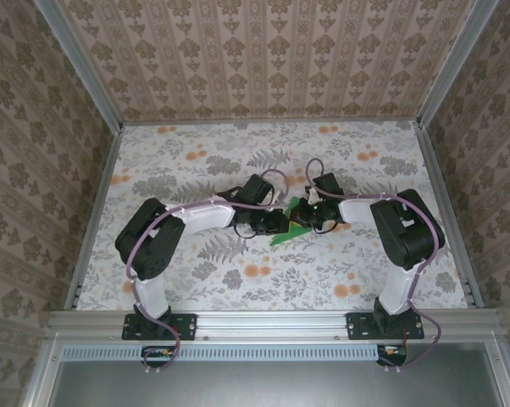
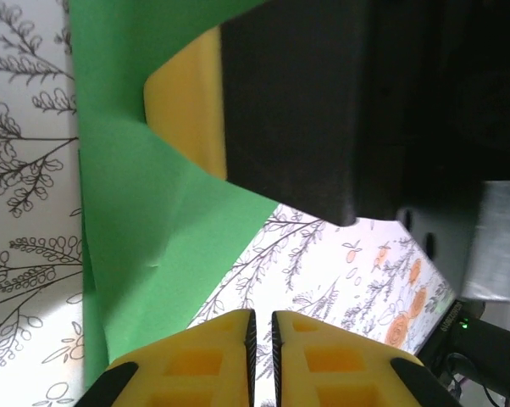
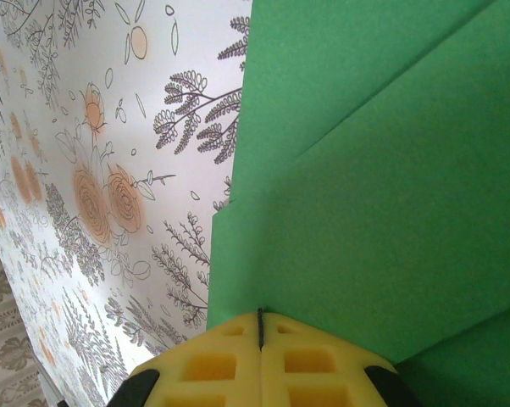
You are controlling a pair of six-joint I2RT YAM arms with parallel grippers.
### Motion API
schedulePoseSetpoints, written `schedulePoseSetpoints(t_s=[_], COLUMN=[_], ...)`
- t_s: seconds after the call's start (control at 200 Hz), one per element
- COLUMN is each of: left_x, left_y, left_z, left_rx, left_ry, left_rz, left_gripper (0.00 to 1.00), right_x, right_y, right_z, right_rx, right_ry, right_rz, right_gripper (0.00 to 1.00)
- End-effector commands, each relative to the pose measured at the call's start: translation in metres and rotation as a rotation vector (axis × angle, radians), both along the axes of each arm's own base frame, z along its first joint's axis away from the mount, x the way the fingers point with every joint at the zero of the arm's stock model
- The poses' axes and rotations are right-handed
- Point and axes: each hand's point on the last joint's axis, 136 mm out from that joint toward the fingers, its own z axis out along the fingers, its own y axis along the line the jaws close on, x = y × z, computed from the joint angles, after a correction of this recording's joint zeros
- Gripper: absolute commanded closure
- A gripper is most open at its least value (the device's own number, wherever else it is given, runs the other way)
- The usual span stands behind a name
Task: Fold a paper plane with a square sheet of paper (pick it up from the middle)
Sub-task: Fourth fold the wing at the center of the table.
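The right gripper (image 3: 261,318) pressed on the folded bright green paper sheet (image 3: 390,195); the left gripper (image 2: 260,329), barely parted and empty, moved beside its edge.

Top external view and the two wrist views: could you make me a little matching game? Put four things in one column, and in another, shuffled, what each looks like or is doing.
Things:
1. green paper
2. right gripper
3. table
4. back wall

Descriptions:
A. beige patterned wallpaper
B. shut, pressing on the paper
C. folded, with creases showing
D. printed with grey leaves and orange flowers

Pairs: 1-C, 2-B, 3-D, 4-A.
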Motion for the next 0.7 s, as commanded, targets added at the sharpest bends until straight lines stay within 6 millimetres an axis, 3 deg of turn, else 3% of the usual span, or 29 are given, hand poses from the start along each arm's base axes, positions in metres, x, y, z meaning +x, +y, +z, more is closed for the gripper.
schedulePoseSetpoints(t_s=[0.0, 0.27, 0.695], left_x=[-0.001, 0.004, -0.006], left_y=[0.005, 0.018, 0.034], left_z=[-0.021, -0.037, -0.053], left_rx=[0.038, 0.077, 0.108], left_ry=[0.055, 0.069, 0.119], left_rz=[0.050, 0.090, 0.108], left_gripper=[0.86, 0.89, 0.90], right_x=[-0.022, -0.023, -0.026], right_y=[-0.021, -0.021, -0.023], right_z=[-0.040, -0.043, -0.048], right_rx=[-0.121, -0.126, -0.135], right_ry=[0.119, 0.129, 0.151], right_rz=[-0.027, -0.024, -0.025], right_gripper=[1.00, 1.00, 1.00])
